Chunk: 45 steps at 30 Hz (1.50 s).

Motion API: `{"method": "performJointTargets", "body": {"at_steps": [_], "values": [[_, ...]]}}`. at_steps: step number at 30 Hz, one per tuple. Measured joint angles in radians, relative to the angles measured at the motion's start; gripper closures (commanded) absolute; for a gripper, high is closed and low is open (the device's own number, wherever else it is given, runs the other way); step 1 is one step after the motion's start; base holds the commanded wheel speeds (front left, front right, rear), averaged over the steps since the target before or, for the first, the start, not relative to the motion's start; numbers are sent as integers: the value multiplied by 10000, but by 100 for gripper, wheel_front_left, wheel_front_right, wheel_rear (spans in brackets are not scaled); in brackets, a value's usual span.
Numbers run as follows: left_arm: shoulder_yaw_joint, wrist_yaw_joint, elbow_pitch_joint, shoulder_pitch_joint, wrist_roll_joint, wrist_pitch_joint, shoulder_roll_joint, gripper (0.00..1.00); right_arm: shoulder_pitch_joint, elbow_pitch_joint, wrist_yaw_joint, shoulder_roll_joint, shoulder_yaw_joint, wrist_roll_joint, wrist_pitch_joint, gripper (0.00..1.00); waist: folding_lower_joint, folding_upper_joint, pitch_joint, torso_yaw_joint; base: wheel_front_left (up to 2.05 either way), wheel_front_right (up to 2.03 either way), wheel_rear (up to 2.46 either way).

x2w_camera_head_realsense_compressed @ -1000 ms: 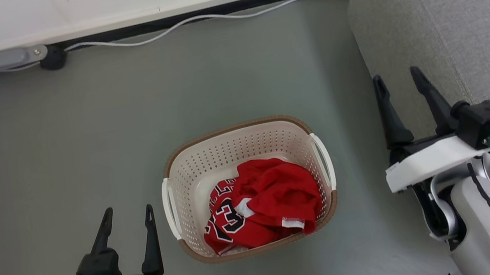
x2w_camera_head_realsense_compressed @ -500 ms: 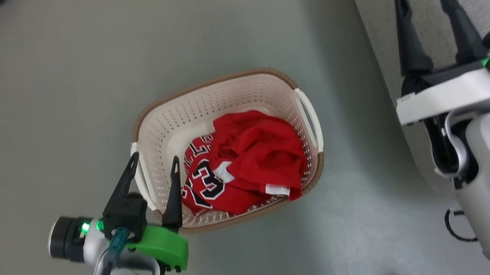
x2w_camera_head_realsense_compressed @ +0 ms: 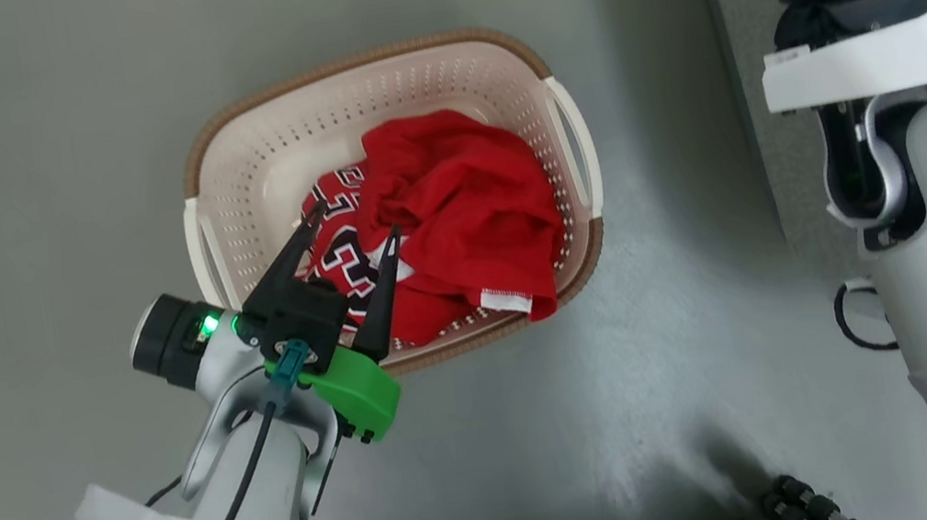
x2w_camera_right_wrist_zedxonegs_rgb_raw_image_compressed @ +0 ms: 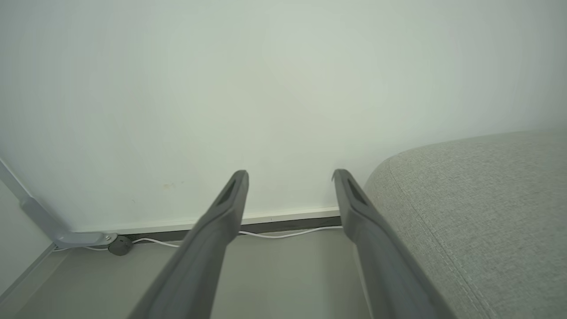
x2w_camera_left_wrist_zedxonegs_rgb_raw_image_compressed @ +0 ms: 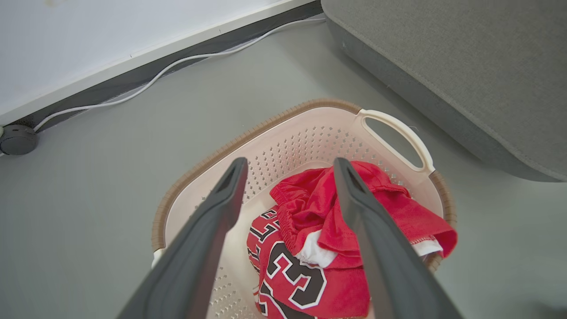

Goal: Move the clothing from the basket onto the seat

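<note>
My left gripper point(x2w_camera_head_realsense_compressed: 355, 221) has its two long dark fingers spread apart with nothing between them. It hangs over the near left part of the cream perforated plastic laundry basket with a brown woven-look rim point(x2w_camera_head_realsense_compressed: 358, 61). From the head view, the fingertips lie over the black, white-edged "23" numerals. I cannot tell whether they touch the cloth. The crumpled red basketball clothing with a white fabric part point(x2w_camera_head_realsense_compressed: 464, 204) is heaped inside the basket, filling its near and right side, with one hem draped at the near rim. The basket stands on the plain grey floor point(x2w_camera_head_realsense_compressed: 41, 178). My right gripper point(x2w_camera_right_wrist_zedxonegs_rgb_raw_image_compressed: 290, 173) is also spread and empty, pointing toward the pale wall point(x2w_camera_right_wrist_zedxonegs_rgb_raw_image_compressed: 283, 88). It is just beside the rounded edge of the large grey woven-fabric sofa seat point(x2w_camera_left_wrist_zedxonegs_rgb_raw_image_compressed: 465, 66), which sits to the basket's right, apart from it.
</note>
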Motion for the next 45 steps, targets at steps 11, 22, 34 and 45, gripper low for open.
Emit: {"method": "performJointTargets", "body": {"at_steps": [11,22,34,45], "values": [[-970,-167,568,-1011,355,128,-13,0,-1052,-341,2,2,-199,-54,0,0,1,0,1556,-117,0,0,0],[-1766,-253,1421,-1564,514,247,-12,0,-1442,-303,17,25,-238,-86,0,0,0,0,2483,-197,0,0,0],[-2107,-263,2182,-2301,508,529,127,0,-1771,-261,115,88,-140,-92,0,0,-1,0,2925,-436,0,0,0],[-2439,-263,2963,-2878,291,569,188,88,-1799,-171,117,117,-94,-92,0,0,-1,0,3198,-724,0,0,0]]}}
